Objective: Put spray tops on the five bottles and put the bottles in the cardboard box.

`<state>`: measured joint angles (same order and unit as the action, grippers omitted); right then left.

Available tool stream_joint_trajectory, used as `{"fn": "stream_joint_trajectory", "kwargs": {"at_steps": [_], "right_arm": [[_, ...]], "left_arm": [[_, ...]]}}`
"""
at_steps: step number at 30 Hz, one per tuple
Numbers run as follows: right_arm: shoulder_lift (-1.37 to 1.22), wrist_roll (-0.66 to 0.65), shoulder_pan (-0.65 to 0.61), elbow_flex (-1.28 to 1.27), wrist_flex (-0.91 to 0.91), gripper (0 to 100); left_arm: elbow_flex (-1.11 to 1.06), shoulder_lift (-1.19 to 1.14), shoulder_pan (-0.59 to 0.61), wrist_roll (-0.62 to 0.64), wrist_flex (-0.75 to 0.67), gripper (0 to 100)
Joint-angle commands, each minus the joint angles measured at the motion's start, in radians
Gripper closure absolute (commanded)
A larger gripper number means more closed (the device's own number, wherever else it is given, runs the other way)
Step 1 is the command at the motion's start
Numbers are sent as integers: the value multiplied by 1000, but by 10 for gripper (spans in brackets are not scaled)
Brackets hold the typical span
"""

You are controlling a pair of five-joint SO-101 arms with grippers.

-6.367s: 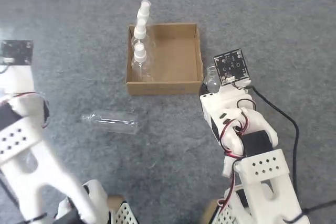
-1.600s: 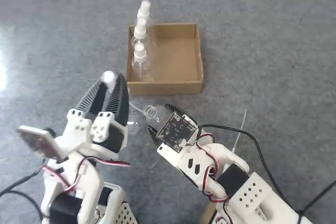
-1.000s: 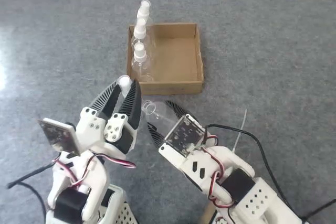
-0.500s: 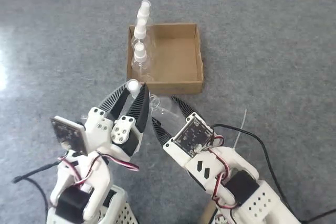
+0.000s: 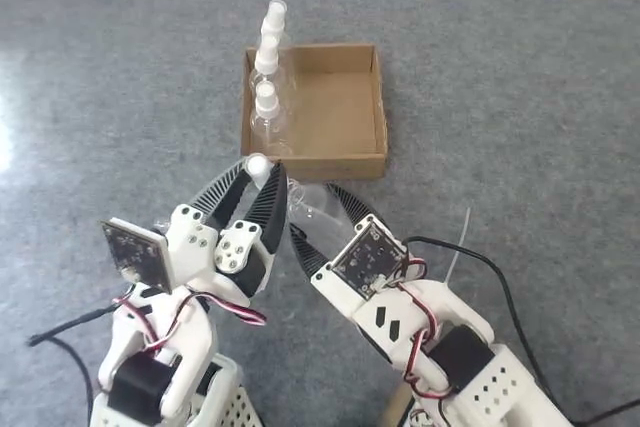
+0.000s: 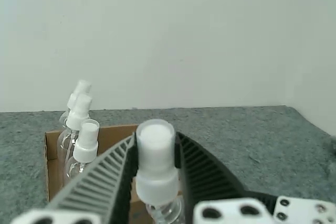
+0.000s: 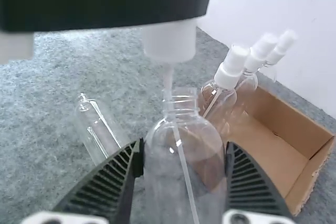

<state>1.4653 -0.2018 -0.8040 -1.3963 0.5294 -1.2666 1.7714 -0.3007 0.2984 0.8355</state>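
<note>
My left gripper is shut on a white spray top, held upright just in front of the cardboard box. My right gripper is shut on a clear bottle right beside it. In the right wrist view the spray top hangs above the bottle, and its thin tube runs down into the open neck. The left wrist view has the spray top between the black fingers, with the bottle neck under it. Three bottles with spray tops stand along one side of the box.
Another clear bottle without a top lies on the grey carpet beside the held one. A thin white tube lies on the carpet by the right arm. Most of the box floor is bare.
Both arms have come together in front of the box. The left gripper has carried the spray top right, over the bottle neck; the right gripper has lifted the bottle upright.
</note>
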Motion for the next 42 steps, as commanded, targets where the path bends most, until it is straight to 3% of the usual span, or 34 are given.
{"fn": "stream_joint_trajectory", "kwargs": {"at_steps": [1,15,25,32,42], "right_arm": [[36,9,21,17,-19,834],[33,11,19,15,-27,834],[33,63,-45,15,-33,834],[35,60,-45,-34,-139,834],[44,58,-42,-28,-142,834]], "left_arm": [[8,3,-3,-9,5,863],[99,2,8,-11,3,826],[97,0,176,68,-21,830],[96,0,190,69,-20,831],[90,0,473,161,-64,831]]}}
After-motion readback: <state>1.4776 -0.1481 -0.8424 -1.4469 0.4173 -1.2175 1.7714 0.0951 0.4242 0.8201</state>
